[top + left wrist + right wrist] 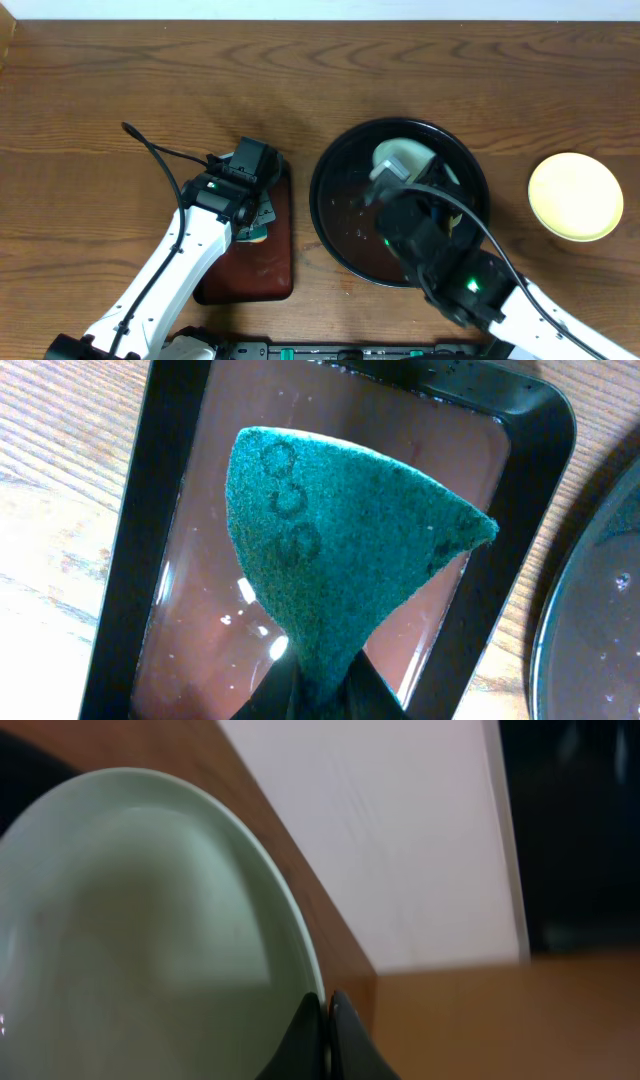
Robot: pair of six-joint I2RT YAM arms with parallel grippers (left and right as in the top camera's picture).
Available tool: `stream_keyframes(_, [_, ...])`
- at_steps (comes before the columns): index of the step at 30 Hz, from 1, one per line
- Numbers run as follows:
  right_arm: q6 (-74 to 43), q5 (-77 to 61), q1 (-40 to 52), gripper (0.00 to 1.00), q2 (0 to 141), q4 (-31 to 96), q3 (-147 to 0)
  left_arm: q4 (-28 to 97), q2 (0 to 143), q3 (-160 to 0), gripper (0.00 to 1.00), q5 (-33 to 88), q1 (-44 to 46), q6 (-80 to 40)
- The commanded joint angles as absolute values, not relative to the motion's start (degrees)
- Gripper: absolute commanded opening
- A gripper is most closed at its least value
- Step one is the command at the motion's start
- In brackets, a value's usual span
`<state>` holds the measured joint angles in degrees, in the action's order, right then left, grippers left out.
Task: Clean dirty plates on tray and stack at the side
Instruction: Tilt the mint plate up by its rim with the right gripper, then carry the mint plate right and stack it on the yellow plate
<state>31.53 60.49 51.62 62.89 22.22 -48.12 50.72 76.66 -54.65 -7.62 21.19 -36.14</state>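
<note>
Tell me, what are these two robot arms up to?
They are partway through cleaning plates. The left arm, jaws shut on a green scouring pad, holds it over the small red-brown tray. The right arm's jaws pinch the rim of a pale plate above the big black tray. A yellow plate sits apart on the table to the right, with no sauce showing on it.

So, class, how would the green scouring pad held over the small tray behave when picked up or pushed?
Probably floppy: the pad folds into a cone where the left hand pinches it. Likely light, since that one pinch carries it whole. Its rough face suggests it would drag, not slide, across the small tray.
</note>
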Motion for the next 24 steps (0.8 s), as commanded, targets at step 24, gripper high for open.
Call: stream_keyframes(24, [-12.67, 29.74, 28.01, 0.01, 61.08, 31.90, -48.86, 51.40, 76.77, -54.26, 0.09, -7.90, 20.91, -35.79])
